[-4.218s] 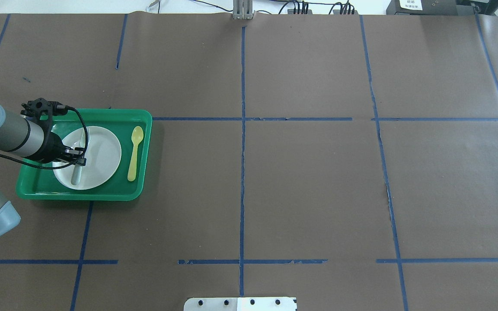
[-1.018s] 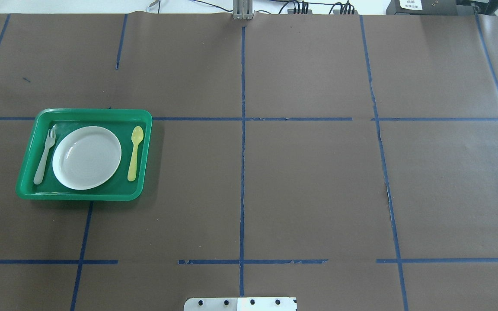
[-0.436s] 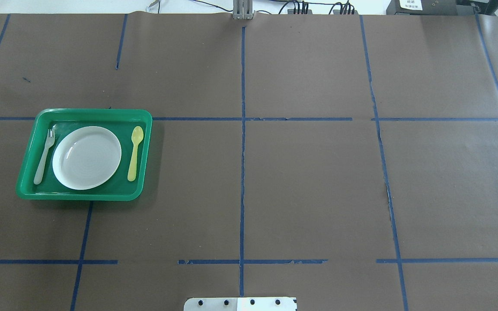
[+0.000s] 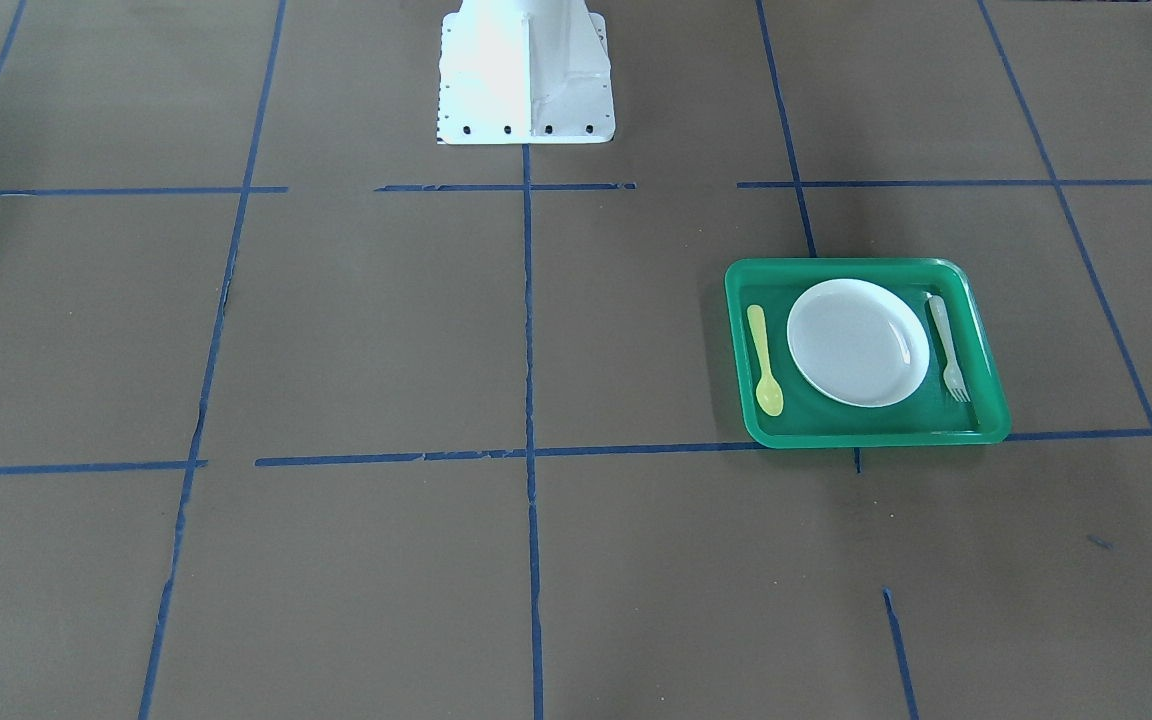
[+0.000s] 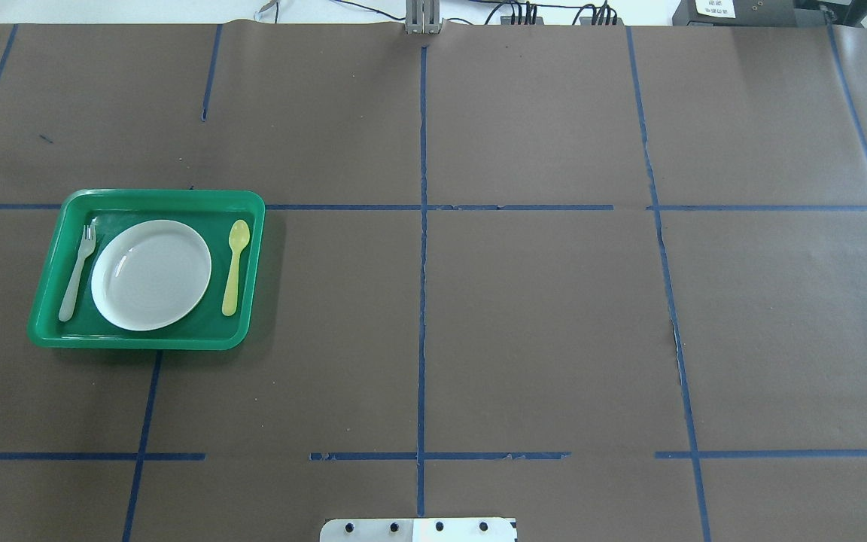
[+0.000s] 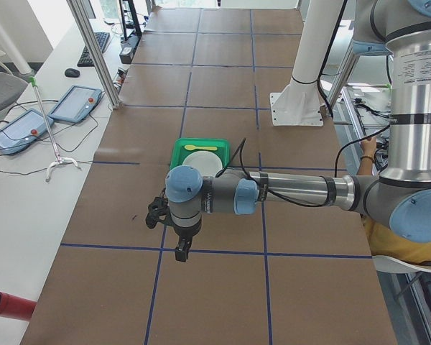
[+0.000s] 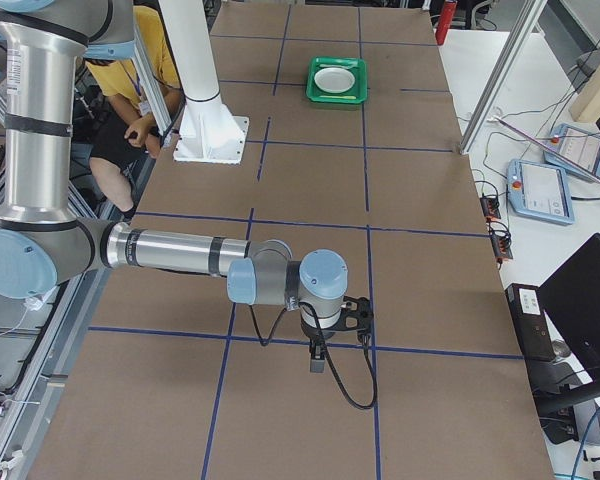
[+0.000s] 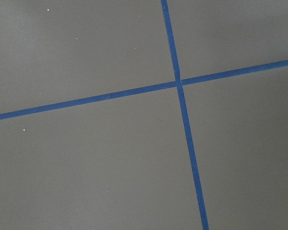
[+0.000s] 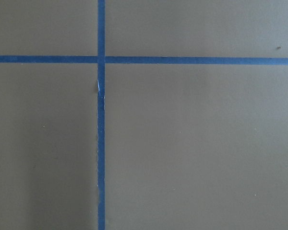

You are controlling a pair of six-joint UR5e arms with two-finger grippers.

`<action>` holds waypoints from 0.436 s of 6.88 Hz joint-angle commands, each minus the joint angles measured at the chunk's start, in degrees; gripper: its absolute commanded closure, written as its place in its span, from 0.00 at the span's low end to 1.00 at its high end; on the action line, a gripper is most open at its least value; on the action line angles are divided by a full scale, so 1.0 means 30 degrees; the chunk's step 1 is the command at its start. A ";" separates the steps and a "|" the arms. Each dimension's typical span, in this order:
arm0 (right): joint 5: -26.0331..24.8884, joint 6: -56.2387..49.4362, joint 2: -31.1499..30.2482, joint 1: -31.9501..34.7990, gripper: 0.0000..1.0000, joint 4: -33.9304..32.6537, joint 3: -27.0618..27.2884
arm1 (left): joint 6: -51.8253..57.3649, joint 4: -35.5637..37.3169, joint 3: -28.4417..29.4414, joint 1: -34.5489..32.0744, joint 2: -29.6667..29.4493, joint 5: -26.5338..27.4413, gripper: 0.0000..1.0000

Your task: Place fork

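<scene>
The pale whitish fork (image 5: 77, 272) lies flat in the green tray (image 5: 162, 194), left of the white plate (image 5: 151, 275), tines toward the far side. It also shows in the front view (image 4: 946, 345). Neither gripper is in the overhead or front views. My left gripper (image 6: 180, 255) shows only in the exterior left view, hanging above the bare table well short of the tray; I cannot tell if it is open or shut. My right gripper (image 7: 317, 362) shows only in the exterior right view, far from the tray; its state cannot be told either.
A yellow spoon (image 5: 235, 267) lies in the tray right of the plate. Blue tape lines cross the brown table cover. The white robot base (image 4: 526, 70) stands at the table's edge. A person sits behind the base (image 7: 140, 90).
Earlier my left gripper was over the plate with the fork at it. Now the arm is out of the overhead view and the fork lies in the tray left of the plate.
</scene>
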 commanded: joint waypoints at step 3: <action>0.0007 0.0013 0.0000 0.0001 0.00 -0.0003 0.0000 | -0.0023 0.0004 0.0172 0.0002 -0.0011 -0.0001 0.00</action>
